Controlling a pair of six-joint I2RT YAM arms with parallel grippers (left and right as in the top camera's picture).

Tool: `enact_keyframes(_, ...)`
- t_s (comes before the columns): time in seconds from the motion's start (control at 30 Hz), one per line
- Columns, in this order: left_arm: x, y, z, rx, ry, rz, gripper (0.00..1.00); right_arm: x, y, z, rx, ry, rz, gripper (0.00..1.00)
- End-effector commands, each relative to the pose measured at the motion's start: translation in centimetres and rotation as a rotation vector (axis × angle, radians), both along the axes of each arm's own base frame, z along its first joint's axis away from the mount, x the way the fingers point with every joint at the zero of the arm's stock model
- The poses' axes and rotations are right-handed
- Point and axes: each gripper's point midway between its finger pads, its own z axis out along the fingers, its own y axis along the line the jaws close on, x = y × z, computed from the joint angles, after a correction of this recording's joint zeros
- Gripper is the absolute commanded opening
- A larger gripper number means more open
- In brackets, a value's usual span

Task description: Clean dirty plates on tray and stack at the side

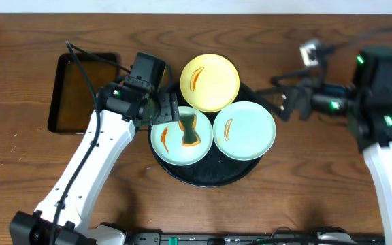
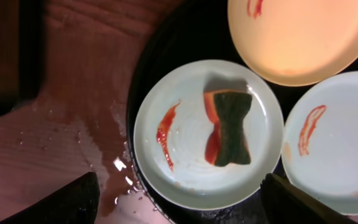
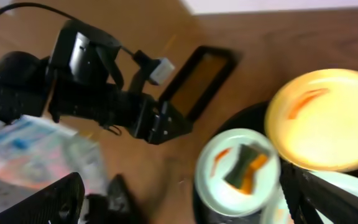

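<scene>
Left gripper (image 1: 171,112), overhead view: your fingers stand apart and hold nothing, poised over the left rim of the round tray (image 1: 203,178), just beside the left blue-white plate (image 1: 172,146). On that plate a green-and-orange sponge (image 1: 190,129) lies next to an orange smear. The yellow plate (image 1: 213,85) overlaps the tray's far rim, and the right blue-white plate (image 1: 247,136) sits inside the tray against its neighbour; each bears one smear. Your right gripper (image 1: 280,103), likewise spread and empty, hovers over the table (image 1: 19,41) just beyond the tray's right rim. A rectangular tray (image 1: 80,95) lies well apart on the left. Left wrist view: the fingers (image 2: 67,202) occupy the lower corners, wide apart. Between them the sponge (image 2: 232,127) lies flat on the left blue-white plate (image 2: 188,134), beside one red-orange streak. A wet patch (image 2: 104,143) glistens on the table beside the tray. Right wrist view, blurred: the fingers (image 3: 48,202) are spread at the lower corners. Beyond them you see the left arm (image 3: 104,102), the rectangular tray (image 3: 204,78), the yellow plate (image 3: 328,118) and the sponge (image 3: 244,165) on its plate.
</scene>
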Motion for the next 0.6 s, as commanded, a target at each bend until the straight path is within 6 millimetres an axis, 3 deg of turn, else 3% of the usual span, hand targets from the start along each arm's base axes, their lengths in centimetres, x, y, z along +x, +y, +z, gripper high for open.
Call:
enact_keyframes(0.0, 0.0, 0.4, -0.3, 0.012, 0.014, 0.021, 0.83, -0.8, 2.0, 1.0, 0.131, 0.1, 0.145, 0.99)
enact_keyframes(0.17, 0.0, 0.4, -0.3, 0.013, 0.015, 0.021, 0.84, 0.4, 4.1, -1.4, 0.127, 0.186, 0.18, 0.99)
enact_keyframes(0.27, 0.0, 0.4, -0.3, 0.013, 0.015, 0.021, 0.84, 2.2, 5.1, -5.2, -0.063, 0.26, -0.017, 0.99)
enact_keyframes(0.33, 0.0, 0.4, -0.3, 0.013, 0.016, 0.021, 0.84, 3.5, 4.5, -7.8, -0.248, 0.305, -0.221, 0.99)
enact_keyframes(0.4, -0.1, 0.4, -0.3, 0.013, 0.017, 0.021, 0.83, 4.0, 3.3, -9.1, -0.424, 0.322, -0.373, 0.99)
enact_keyframes(0.57, 0.0, 0.4, -0.3, 0.012, 0.012, 0.021, 0.84, 3.8, 3.9, -10.0, -0.619, 0.384, -0.332, 0.98)
